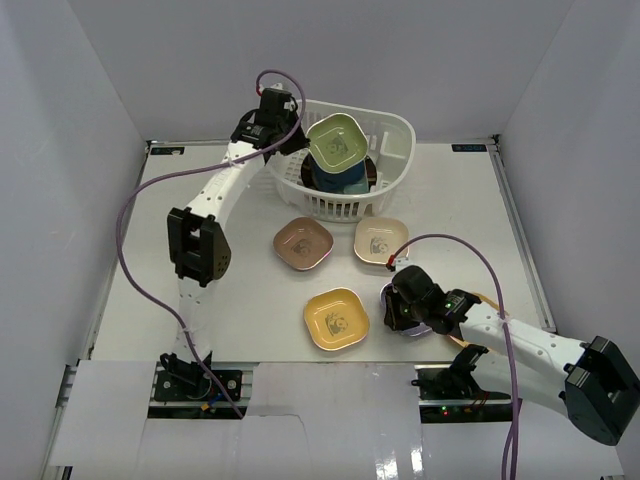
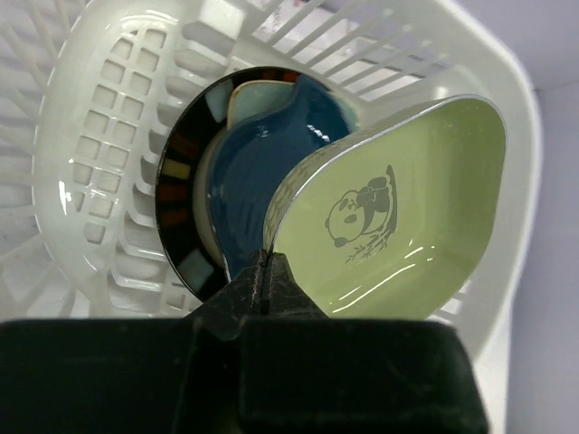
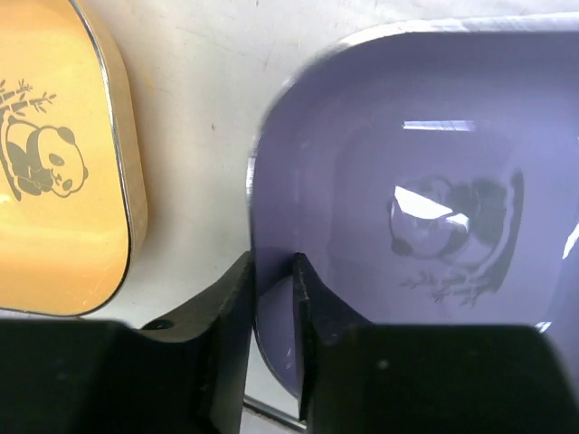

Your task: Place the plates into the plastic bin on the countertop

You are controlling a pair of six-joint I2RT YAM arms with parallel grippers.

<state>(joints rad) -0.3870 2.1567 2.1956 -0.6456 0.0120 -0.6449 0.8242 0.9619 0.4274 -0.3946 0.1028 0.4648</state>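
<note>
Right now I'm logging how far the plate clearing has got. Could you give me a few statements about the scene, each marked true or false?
1. The left gripper holds the green dish over the bin. True.
2. The yellow dish is already in the bin. False: it lies on the countertop.
3. The right gripper has one finger on either side of the purple dish rim. True.
4. Nothing lies inside the bin yet. False: a black striped plate and a dark blue dish are in it.
5. The brown dish and the beige dish lie side by side on the countertop. True.
</note>
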